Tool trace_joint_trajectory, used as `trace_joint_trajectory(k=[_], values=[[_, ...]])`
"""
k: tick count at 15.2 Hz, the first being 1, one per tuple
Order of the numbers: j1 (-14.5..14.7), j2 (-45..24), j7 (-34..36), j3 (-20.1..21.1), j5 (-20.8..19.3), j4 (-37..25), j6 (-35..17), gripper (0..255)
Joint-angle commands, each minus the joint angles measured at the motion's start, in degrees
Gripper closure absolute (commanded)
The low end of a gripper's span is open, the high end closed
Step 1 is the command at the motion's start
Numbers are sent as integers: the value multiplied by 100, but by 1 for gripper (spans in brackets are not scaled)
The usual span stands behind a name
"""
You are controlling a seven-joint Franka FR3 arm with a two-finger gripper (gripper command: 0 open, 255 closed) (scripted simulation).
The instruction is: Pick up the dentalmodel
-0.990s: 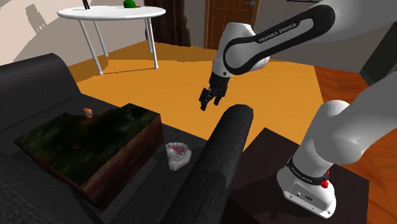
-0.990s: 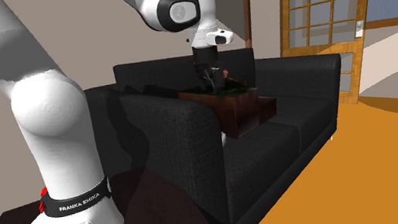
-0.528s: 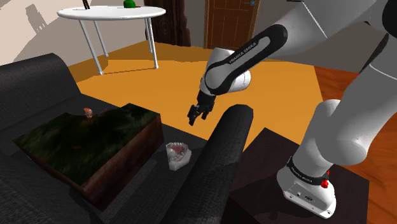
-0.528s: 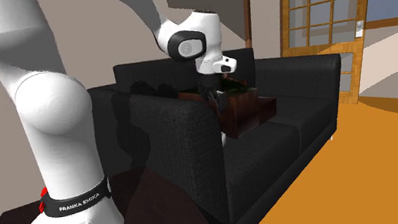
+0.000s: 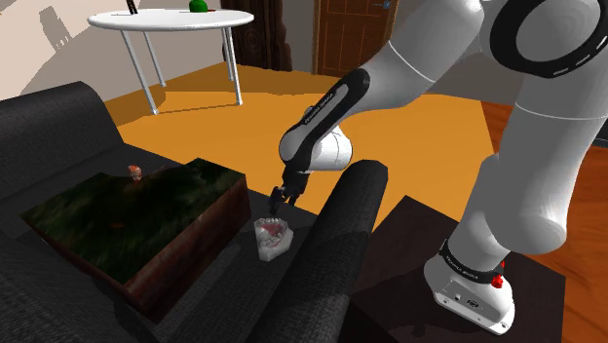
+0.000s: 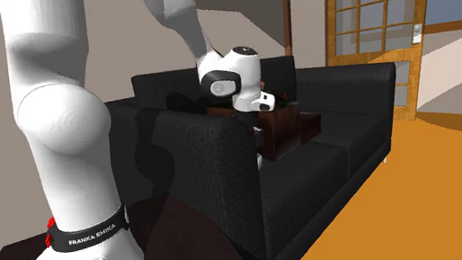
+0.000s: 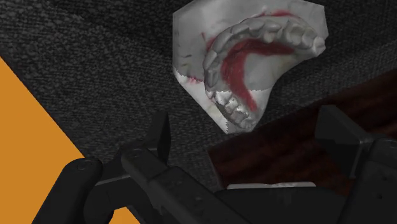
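Hovering just above the dental model (image 5: 274, 237), the hand (image 5: 276, 204) points down at the seat of a black sofa (image 5: 58, 122). In the wrist view its fingers (image 7: 162, 130) stand wide apart with nothing clasped, and the model lies just ahead of their tips, untouched. The model is white, with grey teeth and red gums, and rests on the dark cushion. It lies in a tight gap. The sofa's thick armrest (image 5: 336, 229) rises just beside it on the stand's side. A dark wooden box (image 5: 136, 219) with a mottled green top stands close on the other side, its edge near one finger. A small reddish thing (image 5: 135, 172) sits on the box's far edge. Beyond the orange floor (image 5: 292, 107), a round white table (image 5: 171, 19) carries a green thing (image 5: 199, 5).
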State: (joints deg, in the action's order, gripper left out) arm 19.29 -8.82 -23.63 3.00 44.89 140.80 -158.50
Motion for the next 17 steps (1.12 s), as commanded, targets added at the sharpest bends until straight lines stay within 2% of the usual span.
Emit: trace_joint_trajectory(k=[1, 8, 10, 11, 17], values=[[-18, -324, -320, 125, 350, -182, -135, 0], [-205, -954, -1079, 416, 1080, -380, -520, 0], [-207, -954, -1078, 419, 1078, -380, -521, 0], [-213, -960, -1092, 422, 1088, -380, -524, 255], [-216, -957, -1101, 425, 1096, -374, -527, 255]])
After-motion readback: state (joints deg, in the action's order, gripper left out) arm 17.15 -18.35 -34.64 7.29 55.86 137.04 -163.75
